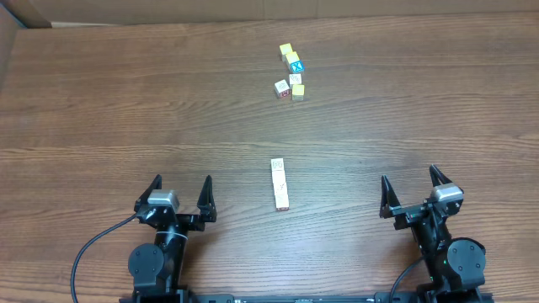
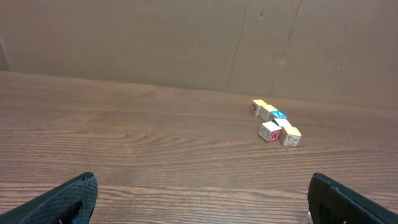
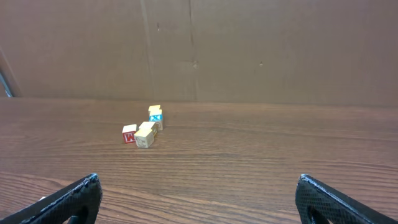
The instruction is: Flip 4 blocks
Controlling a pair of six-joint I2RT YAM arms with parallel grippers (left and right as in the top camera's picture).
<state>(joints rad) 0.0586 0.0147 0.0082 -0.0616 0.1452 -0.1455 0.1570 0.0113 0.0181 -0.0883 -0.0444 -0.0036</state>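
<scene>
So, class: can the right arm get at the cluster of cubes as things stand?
Probably yes: the right gripper is open and only bare table lies between it and the cluster; the row of blocks sits aside. The reach is long, though.

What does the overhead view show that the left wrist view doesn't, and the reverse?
Only overhead: the line of cream blocks lying near the table's middle, and the right gripper, open. Only left wrist: the broad face of the cardboard backdrop, which is a mere strip at the overhead view's edge. Both: the block cluster with its blue X cube, the wooden table, and the left gripper, open and holding nothing.
</scene>
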